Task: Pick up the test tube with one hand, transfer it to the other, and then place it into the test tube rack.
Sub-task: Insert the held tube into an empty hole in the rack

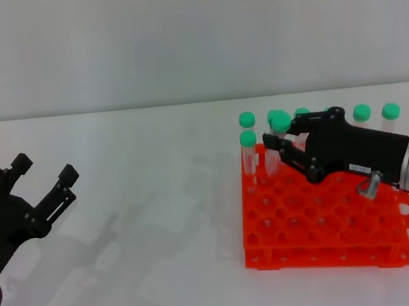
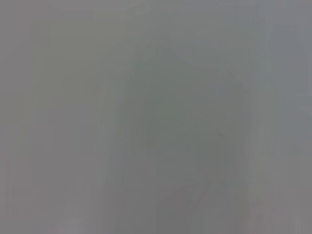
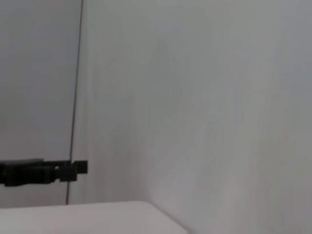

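The orange-red test tube rack [image 1: 327, 227] stands on the white table at the right in the head view. Several green-capped clear test tubes stand upright along its far rows. My right gripper [image 1: 286, 141] reaches in from the right, low over the rack's far left corner, right at one test tube [image 1: 281, 122] whose green cap shows at its tip. It grips that tube. My left gripper [image 1: 42, 182] is open and empty, raised over the table at the far left. The left wrist view shows only flat grey.
Two more tubes [image 1: 248, 138] stand at the rack's left corner, close to my right gripper, and others [image 1: 376, 111] at the back right. The right wrist view shows a grey wall, a strip of white table and a black bar [image 3: 44, 173].
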Controlling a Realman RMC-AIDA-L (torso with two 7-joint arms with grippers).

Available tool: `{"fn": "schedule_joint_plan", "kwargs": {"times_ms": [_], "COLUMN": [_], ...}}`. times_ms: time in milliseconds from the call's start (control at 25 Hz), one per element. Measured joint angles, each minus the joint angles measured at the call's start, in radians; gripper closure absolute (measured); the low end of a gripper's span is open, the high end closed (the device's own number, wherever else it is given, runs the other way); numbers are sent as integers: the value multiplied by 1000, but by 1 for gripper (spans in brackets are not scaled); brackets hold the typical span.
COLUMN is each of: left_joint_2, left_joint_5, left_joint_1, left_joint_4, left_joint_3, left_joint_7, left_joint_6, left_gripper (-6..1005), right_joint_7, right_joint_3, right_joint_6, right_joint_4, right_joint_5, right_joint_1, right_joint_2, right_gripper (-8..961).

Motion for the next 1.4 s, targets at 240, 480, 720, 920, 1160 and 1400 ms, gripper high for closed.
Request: {"fn": "schedule_joint_plan", "kwargs": {"times_ms": [240, 480, 720, 920, 1160, 1400], "left_joint_2": [0, 0, 0, 0, 2, 3], "left_joint_5": [3, 6, 7, 7, 7, 6], "left_joint_1": [2, 0, 0, -1, -4, -9], "left_joint_4": [3, 3, 4, 5, 5, 5], "left_joint_3": [0, 0, 0, 0, 1, 2], "left_joint_7": [12, 14, 13, 11, 10, 10], "left_joint_6": [3, 2, 7, 8, 8, 8], "left_gripper": [123, 123, 123, 123, 123, 123], "right_joint_7": [-64, -108, -128, -131, -128, -119], "right_joint_3": [-89, -111, -112, -112, -112, -112], "right_joint_6": [32, 43, 83, 103, 110, 112], "right_joint_4": [1, 1, -4, -9, -9, -4], "right_joint_5": [94, 131, 134, 139, 139, 139], "right_joint_1": [4, 7, 8, 8, 8, 8], "right_joint_2": [0, 0, 0, 0, -1, -3], "right_gripper": [733, 731, 730, 729, 728, 726]}}
